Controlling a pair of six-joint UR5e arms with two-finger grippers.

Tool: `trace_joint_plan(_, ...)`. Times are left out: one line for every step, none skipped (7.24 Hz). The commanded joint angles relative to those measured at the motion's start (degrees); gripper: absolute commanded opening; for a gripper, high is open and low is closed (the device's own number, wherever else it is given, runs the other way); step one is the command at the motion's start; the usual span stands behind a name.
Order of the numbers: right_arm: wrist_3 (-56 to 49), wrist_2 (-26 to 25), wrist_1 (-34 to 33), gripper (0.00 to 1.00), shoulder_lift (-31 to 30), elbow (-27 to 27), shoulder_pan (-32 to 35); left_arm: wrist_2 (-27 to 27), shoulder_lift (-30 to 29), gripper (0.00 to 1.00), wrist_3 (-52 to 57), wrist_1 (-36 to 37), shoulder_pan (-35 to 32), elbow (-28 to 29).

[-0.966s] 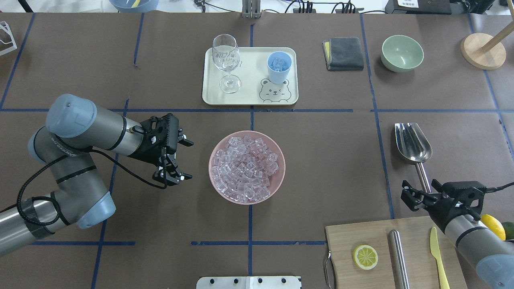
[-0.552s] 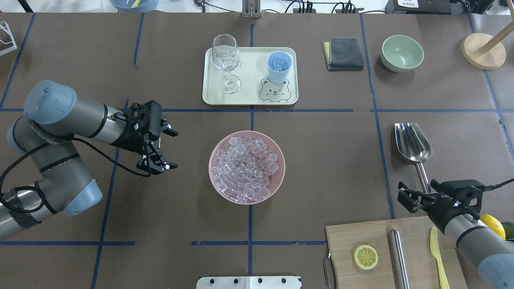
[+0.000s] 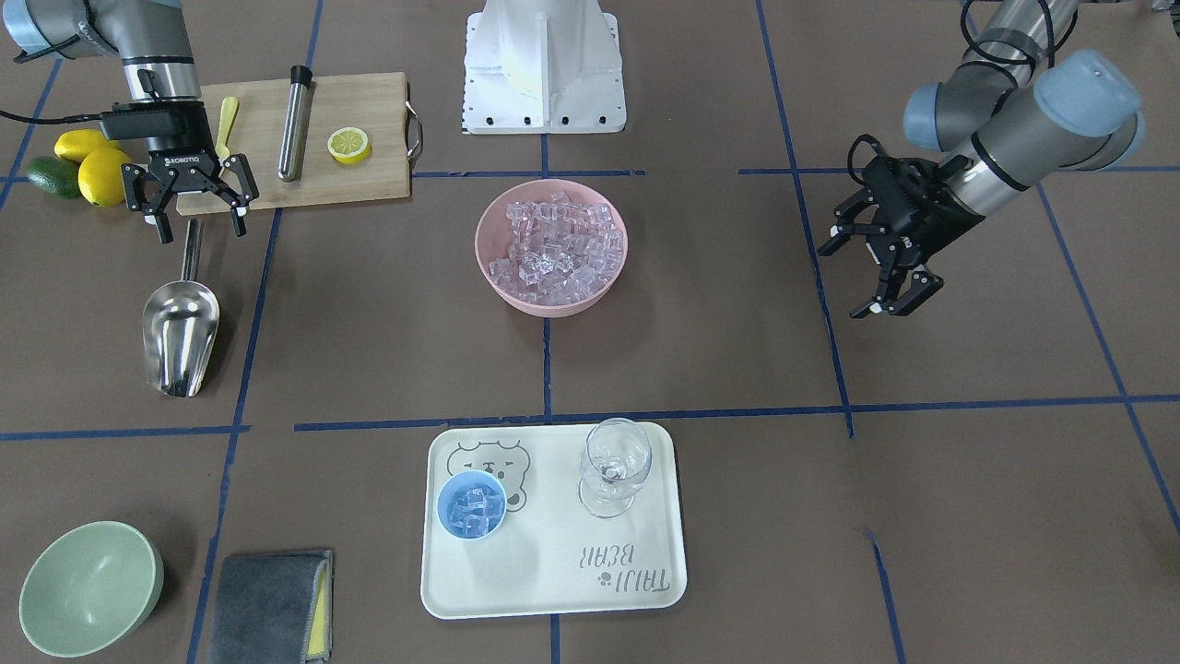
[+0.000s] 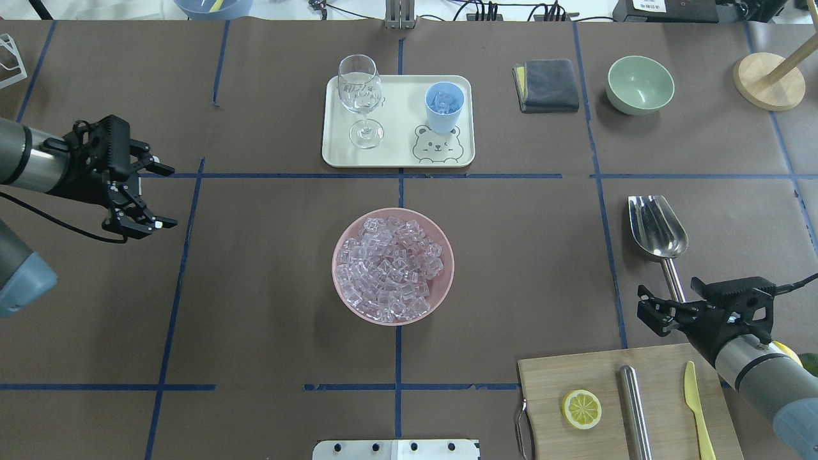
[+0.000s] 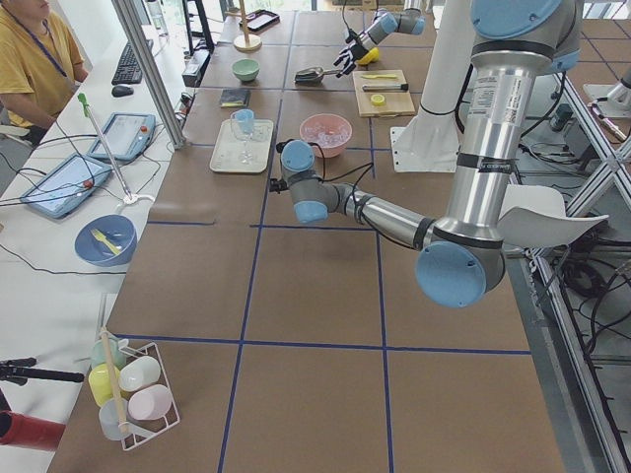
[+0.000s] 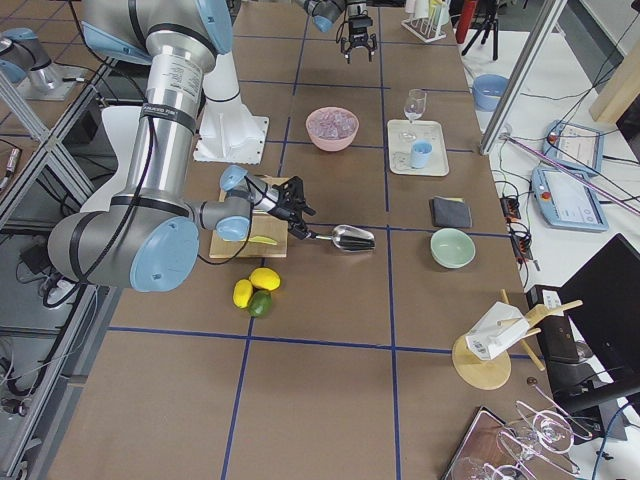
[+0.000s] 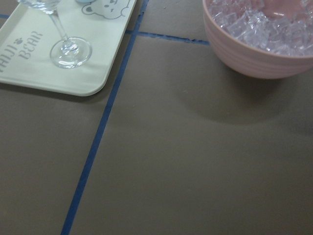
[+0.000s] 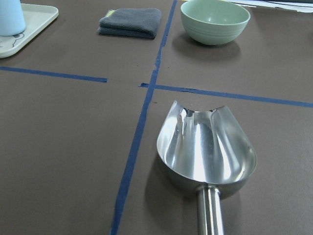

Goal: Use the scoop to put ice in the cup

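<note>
The ice point(image 4: 391, 265) fills a pink bowl point(image 4: 345, 294) at the table's middle. The light-blue cup point(image 4: 444, 106) stands on a cream tray point(image 4: 396, 153) and holds a few cubes. The steel scoop point(image 4: 657, 227) lies empty on the table at the right, and its trough fills the right wrist view point(image 8: 205, 152). My right gripper point(image 4: 668, 301) is open, its fingers either side of the scoop's rod handle point(image 4: 670, 281), not closed on it. My left gripper point(image 4: 167, 197) is open and empty, far left of the bowl.
A wine glass point(image 4: 360, 96) stands on the tray beside the cup. A grey cloth point(image 4: 546, 85) and a pale-green bowl point(image 4: 640, 84) sit at the back right. A cutting board point(image 4: 575, 370) with a lemon half, a steel cylinder and a yellow knife lies under my right arm.
My left arm has drawn back to the left, away from the pink bowl, with its gripper still open. My right gripper has barely moved over the scoop's handle.
</note>
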Motion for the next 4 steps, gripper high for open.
trace_joint_plan(-2.3,3.2,-0.1,1.00,-0.1,1.6,2.7,0.2,4.7,1.00,3.1,0.7,-7.0,0.8)
trace_joint_plan(-4.8,5.6,-0.1,1.00,0.0,2.2,4.9,0.7,4.7,1.00,3.2,3.6,-9.2,1.3)
trace_joint_plan(-7.1,8.4,-0.2,1.00,0.7,2.3,7.9,1.3,4.7,1.00,3.2,6.5,-11.3,2.0)
trace_joint_plan(-10.5,13.8,-0.2,1.00,1.0,2.4,12.3,2.2,4.6,1.00,3.2,8.3,-12.5,2.4)
